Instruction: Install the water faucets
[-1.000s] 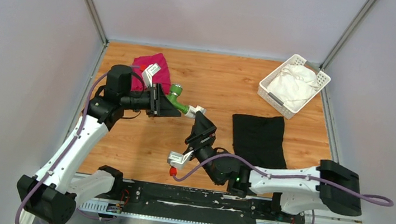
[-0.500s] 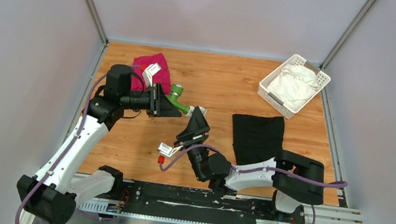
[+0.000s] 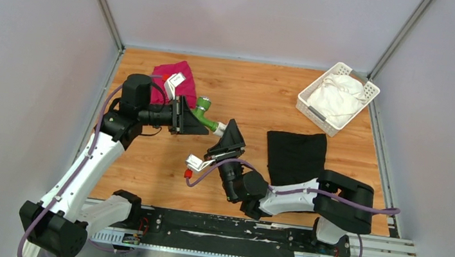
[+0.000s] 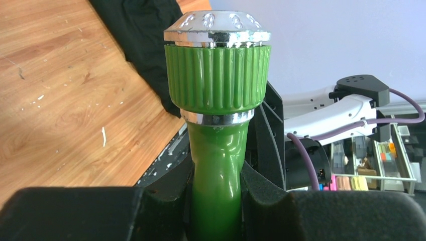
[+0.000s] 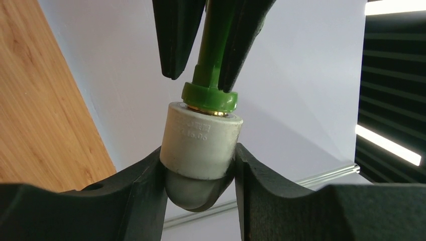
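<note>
Left claw: clenched on the stem of the green tap, whose ribbed knob is chrome-capped, held above the counter. Right claw: clamped around the white pipe fitting, its mouth meeting the tap's collared end. Nearby: black cloth, red cloth, white basket.

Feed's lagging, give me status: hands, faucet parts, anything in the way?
Left hand shut on green tap. Right hand shut on white fitting, tap's threaded end in its mouth. Nothing blocking the joint.
</note>
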Tool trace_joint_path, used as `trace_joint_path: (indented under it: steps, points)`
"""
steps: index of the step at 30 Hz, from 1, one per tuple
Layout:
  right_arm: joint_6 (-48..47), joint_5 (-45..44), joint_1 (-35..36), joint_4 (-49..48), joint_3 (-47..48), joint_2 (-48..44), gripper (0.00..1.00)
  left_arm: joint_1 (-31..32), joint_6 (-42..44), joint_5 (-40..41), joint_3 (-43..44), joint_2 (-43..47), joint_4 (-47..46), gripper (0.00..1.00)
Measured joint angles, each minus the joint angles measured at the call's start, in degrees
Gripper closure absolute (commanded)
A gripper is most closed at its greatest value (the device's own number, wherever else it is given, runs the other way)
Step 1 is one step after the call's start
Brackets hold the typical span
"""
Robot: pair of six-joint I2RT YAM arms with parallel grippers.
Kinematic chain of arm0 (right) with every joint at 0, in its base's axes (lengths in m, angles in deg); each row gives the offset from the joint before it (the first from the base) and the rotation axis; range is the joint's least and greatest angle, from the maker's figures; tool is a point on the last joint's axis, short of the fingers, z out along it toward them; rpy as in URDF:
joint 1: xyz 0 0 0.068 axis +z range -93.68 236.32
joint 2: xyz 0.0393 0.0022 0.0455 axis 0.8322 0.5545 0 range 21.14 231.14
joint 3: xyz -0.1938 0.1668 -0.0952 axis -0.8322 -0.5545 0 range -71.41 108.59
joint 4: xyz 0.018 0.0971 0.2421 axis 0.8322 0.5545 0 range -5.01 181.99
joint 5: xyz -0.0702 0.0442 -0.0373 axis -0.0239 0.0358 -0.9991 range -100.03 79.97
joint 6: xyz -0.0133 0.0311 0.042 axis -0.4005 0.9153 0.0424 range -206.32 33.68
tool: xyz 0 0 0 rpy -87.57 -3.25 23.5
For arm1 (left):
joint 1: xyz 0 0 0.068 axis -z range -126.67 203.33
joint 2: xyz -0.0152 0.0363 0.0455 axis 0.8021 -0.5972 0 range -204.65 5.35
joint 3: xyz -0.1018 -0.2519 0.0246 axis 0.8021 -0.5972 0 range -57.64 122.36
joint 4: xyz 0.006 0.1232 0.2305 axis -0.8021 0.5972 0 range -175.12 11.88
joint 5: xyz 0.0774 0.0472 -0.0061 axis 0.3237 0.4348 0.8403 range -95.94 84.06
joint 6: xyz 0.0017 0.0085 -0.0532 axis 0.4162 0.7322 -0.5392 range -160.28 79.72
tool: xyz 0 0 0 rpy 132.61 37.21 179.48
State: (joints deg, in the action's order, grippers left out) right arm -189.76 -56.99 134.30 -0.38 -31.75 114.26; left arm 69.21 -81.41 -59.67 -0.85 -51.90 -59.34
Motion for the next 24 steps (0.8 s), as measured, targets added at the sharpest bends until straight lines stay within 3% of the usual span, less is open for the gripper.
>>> trace_joint_path:
  steps: [8,13,19,24]
  points:
    - [0.8,0.3,0.0,0.1,0.0,-0.3,0.90,0.0,0.5,-0.3,0.0,0.0,0.0,1.00]
    - [5.7,1.9,0.0,5.0,-1.3,-4.0,0.99,0.0,3.1,-1.8,0.3,-0.3,0.6,1.00]
    - [26.7,8.3,-0.1,33.5,-1.4,-19.8,1.00,0.1,8.9,-5.2,1.8,-0.4,3.6,1.00]
    - [48.4,20.4,-3.3,61.7,5.1,-30.3,0.99,0.1,13.0,-8.0,1.8,0.1,4.9,1.00]
